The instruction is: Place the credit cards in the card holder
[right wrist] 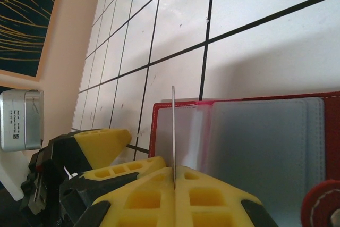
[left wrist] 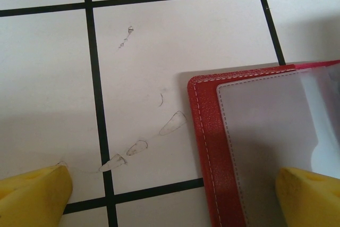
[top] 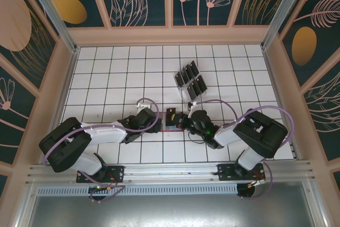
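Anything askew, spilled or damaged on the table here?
Only minor: a trail of faint droplet-shaped smudges on the white table beside the corner of the open card holder, like dried residue or scuffs. The holder itself lies flat and looks undamaged.

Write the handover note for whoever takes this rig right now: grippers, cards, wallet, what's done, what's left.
Left gripper: open wide, low over the table, one finger on each side of a corner of the red wallet, not gripping it.
Right gripper: shut on one black card, held edge-on over the open wallet's inner pockets.
Remaining cards: standing in the clear rack, farther back on the table.
Done: wallet open, one card picked up.
Left: slide this card into a pocket (whether it has entered is unclear), then fetch the rest.
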Tool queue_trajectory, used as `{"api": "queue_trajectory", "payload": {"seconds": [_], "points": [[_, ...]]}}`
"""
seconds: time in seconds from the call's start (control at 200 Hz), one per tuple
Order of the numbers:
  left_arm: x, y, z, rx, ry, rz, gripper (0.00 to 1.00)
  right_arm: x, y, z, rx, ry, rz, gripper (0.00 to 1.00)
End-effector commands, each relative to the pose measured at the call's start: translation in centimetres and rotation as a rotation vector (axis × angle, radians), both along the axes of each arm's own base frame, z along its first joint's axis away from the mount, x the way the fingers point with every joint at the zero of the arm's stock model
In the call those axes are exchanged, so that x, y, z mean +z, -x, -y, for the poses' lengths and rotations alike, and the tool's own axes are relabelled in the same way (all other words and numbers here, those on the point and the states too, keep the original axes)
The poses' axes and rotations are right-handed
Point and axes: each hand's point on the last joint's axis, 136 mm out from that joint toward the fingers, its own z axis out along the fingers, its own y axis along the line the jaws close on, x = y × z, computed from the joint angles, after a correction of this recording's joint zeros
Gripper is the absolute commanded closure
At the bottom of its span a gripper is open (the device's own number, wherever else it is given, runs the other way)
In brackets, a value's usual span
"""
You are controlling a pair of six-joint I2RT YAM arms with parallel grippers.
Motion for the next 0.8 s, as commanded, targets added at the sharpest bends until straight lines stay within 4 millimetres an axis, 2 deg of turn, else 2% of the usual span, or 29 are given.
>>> {"api": "queue_trajectory", "payload": {"seconds": [0.0,0.565,0.791], "points": [[-2.0,1.8,-1.5,0.011,-0.048,-0.081,0.01,0.6,-0.7,0.3,-0.041,-0.034,0.027,1.00],[-2.1,1.7,-1.4,0.016,-0.044,-0.085,0.01,-1.3,-0.2,0.6,-0.028,-0.014,-0.007,1.00],[-2.2,1.9,-1.6,0.020,-0.047,-0.090,0.01,-1.4,-0.3,0.6,-0.021,-0.031,-0.011,1.00]]}}
